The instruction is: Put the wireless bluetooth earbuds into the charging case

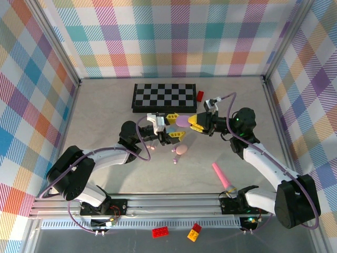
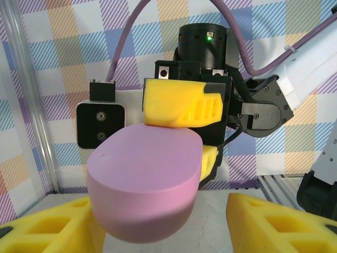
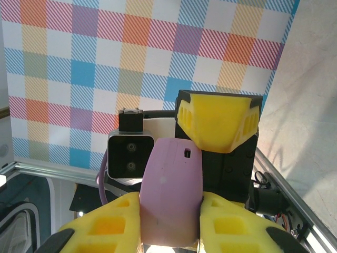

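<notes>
Pinching the lilac charging case (image 3: 171,179), the right gripper (image 3: 169,213) faces the left gripper (image 1: 174,126), seemingly spread wide.

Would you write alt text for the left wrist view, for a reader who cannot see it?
A lilac oval case is clamped between the right gripper's yellow fingers, facing the camera. The left gripper's own fingers stand open at the bottom edge, either side of the case; a plaid wall lies behind.
</notes>
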